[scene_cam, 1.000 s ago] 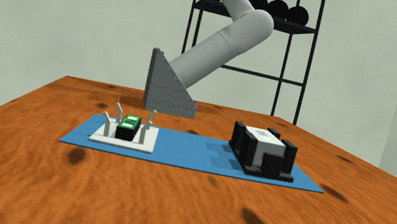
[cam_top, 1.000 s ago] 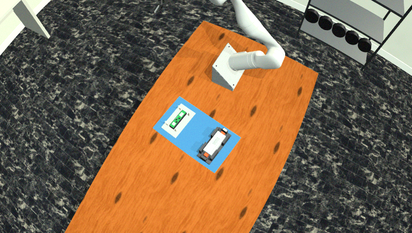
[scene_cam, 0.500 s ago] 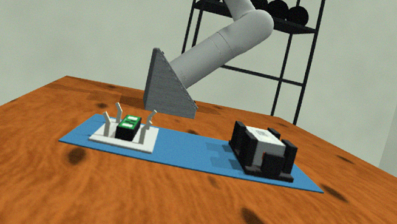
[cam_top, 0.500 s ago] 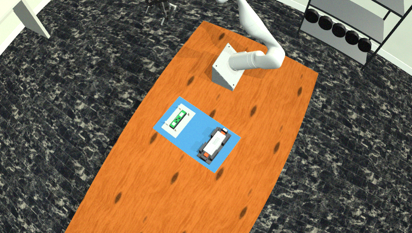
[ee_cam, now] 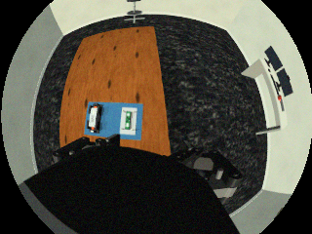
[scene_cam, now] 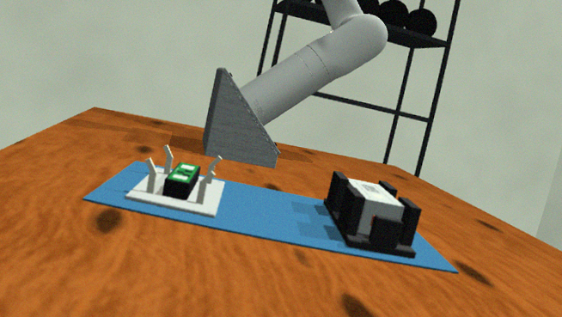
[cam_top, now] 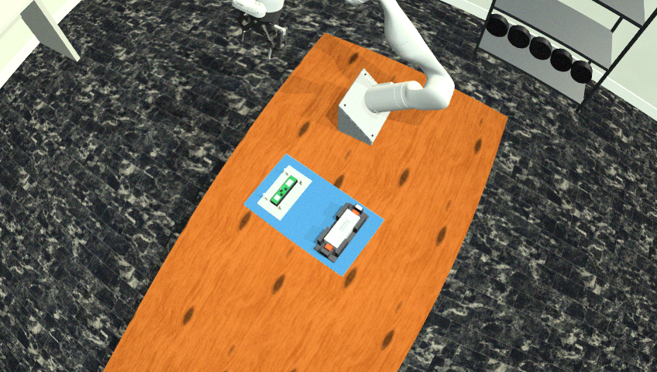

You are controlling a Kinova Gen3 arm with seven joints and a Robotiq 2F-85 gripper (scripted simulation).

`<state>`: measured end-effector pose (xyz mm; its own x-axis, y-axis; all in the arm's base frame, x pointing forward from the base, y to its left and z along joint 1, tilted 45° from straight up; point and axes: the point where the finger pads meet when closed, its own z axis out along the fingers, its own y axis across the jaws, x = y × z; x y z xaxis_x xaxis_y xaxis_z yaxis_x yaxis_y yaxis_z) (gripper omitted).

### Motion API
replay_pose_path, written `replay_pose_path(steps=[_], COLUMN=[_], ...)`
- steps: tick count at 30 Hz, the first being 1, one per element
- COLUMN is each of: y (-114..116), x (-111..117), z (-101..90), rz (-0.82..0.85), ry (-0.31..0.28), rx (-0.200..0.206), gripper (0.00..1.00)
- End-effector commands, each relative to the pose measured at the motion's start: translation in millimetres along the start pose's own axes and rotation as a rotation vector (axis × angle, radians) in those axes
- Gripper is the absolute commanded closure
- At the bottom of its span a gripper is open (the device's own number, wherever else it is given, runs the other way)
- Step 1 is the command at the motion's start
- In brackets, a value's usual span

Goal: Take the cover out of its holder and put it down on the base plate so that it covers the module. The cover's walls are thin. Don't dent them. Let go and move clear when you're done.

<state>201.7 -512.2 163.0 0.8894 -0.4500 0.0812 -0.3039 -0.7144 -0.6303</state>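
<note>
The white cover (cam_top: 345,227) (scene_cam: 372,202) (ee_cam: 94,116) sits in its dark holder (cam_top: 331,254) (scene_cam: 336,192) at the right end of the blue mat (cam_top: 318,207) (scene_cam: 265,211). The green-topped module (cam_top: 282,188) (scene_cam: 183,175) (ee_cam: 129,119) stands on the white base plate (cam_top: 277,210) (scene_cam: 210,204) at the mat's left end, between thin upright guides. My gripper (cam_top: 261,41) is open and empty. It hangs high up, off the table's far left side and far from both. It is out of the exterior view.
The arm rises from a grey wedge mount (cam_top: 357,108) (scene_cam: 233,127) at the far end of the wooden table (cam_top: 276,299) (scene_cam: 250,296). A black rack with dark balls (cam_top: 539,46) (scene_cam: 378,7) stands behind it. A desk with monitors (ee_cam: 276,85) stands on the floor.
</note>
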Motion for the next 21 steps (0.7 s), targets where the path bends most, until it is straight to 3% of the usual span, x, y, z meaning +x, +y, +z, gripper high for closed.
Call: replay_pose_path(steps=[1, 3, 13, 21], y=[-3, -3, -46, -48], x=[3, 3, 0, -3], z=[-4.5, -4.5, 37.3, 42.7], rz=[-0.003, -0.003, -0.029, -0.026], ry=[-0.004, -0.004, -0.198, -0.202], rx=[-0.011, -0.011, 0.065, 0.072], gripper=[0.00, 0.00, 0.00, 0.00])
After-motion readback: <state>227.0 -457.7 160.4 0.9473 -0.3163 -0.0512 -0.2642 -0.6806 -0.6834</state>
